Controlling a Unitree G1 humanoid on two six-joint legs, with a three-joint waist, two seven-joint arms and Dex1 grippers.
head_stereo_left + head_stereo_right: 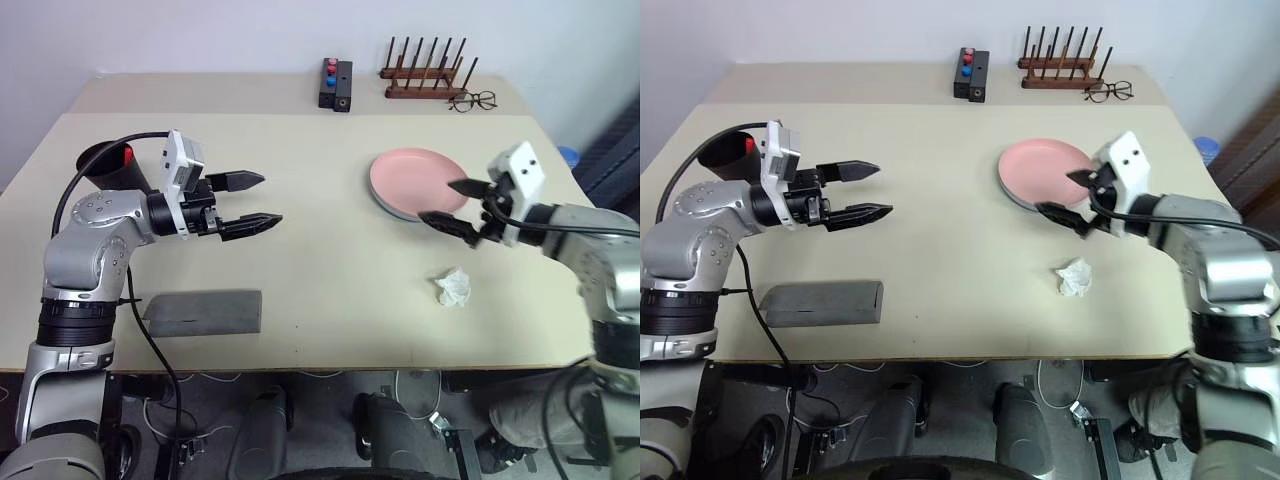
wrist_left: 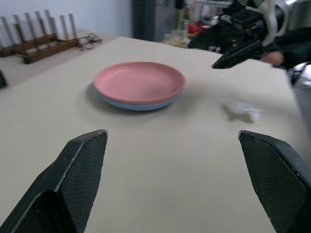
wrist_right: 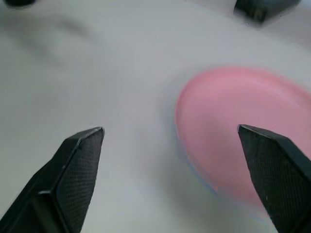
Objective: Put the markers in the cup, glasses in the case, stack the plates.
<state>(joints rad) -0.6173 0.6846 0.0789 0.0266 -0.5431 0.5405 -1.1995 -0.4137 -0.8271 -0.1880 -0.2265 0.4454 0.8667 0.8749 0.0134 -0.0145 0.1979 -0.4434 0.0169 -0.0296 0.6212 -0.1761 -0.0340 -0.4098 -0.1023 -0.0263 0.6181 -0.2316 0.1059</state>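
Grey case (image 1: 203, 311), lower left of the bench (image 1: 320, 250). Left gripper (image 1: 255, 203) and right gripper (image 1: 447, 202): fingers wide, empty. Pink plate (image 1: 418, 182) stacked on blue, right of centre. Cup (image 1: 108, 165), upper left, red cap showing. Stacking seemingly done; glasses not cased.

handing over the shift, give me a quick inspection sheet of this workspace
surface: beige table, mostly bare in the middle
job's things: pink plate stacked on the blue plate; grey case shut flat near the front edge; black cup behind the left arm, something red at its rim
clutter: crumpled white wad; clear-lens spectacles; wooden rack; black box with red and blue buttons
grippers: left gripper open, empty; right gripper open, empty, beside the plates
cables: black cable along the left arm and down past the table edge
surroundings: pale wall behind; cables on the floor below
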